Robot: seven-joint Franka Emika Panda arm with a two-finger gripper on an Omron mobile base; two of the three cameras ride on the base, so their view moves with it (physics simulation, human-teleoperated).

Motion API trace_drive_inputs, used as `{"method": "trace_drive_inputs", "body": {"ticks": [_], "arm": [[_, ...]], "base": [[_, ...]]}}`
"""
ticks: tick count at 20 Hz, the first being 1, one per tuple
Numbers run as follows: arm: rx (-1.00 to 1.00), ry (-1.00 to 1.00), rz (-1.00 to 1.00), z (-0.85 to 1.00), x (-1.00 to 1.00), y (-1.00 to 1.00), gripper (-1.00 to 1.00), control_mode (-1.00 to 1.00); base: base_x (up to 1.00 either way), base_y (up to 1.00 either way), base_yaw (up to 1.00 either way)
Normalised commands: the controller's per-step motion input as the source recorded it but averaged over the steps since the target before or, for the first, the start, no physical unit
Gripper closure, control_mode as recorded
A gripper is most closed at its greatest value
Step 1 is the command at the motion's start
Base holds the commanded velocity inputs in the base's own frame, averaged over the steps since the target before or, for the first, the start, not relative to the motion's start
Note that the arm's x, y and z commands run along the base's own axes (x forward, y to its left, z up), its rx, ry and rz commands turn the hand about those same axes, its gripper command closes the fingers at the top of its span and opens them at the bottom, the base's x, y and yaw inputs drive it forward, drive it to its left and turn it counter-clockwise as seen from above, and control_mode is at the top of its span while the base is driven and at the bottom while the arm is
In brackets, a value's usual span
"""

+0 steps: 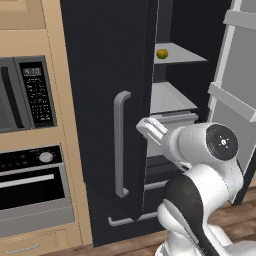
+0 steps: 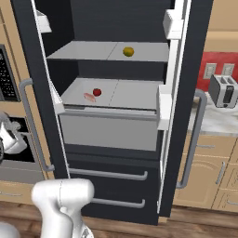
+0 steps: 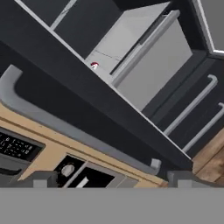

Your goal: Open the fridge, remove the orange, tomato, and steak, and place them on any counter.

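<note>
- The fridge (image 2: 116,111) stands with both doors swung open, so opening is done and reaching in for the first item is the step I judge to be in hand.
- The orange (image 2: 128,51) sits on the upper shelf (image 2: 83,50), toward its right half and nearer the front edge.
- The tomato (image 2: 96,92) rests on the lower shelf (image 2: 135,95), left of its middle, with the steak (image 2: 89,96) just beside it on the left, nearer the front edge.
- My gripper (image 3: 109,178) hangs outside the left door (image 1: 107,115), near its bar handle (image 1: 120,145); my two fingertips (image 3: 41,178) sit far apart, spread wide with nothing between them.
- To do this well, I should swing round the door's edge before going in, keeping my wrist off the handle.
- The tomato looks the easiest first grab; it may roll, so I'd close around its middle.
- The counter (image 2: 211,118) beside the toaster (image 2: 223,90), right of the fridge, looks a good landing spot.
</note>
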Motion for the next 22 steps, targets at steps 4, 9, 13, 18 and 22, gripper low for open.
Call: {"method": "trace_drive_inputs", "body": {"ticks": [4,9,13,18,22], "arm": [[0.07,0.00,0.34,0.00,0.08,-0.15,-1.00,-1.00],[0.00,0.00,0.31,-0.03,0.04,-0.24,-1.00,-1.00],[0.00,-0.01,0.28,-0.19,0.01,-0.54,-1.00,-1.00],[0.00,-0.02,0.19,-0.15,0.02,-0.52,-1.00,-1.00],[0.00,0.00,0.05,-0.10,0.19,-0.32,-1.00,-1.00]], "base": [[0.00,0.00,0.00],[0.00,0.00,0.00],[0.00,0.00,0.00],[0.00,0.00,0.00],[0.00,0.00,0.00]]}}
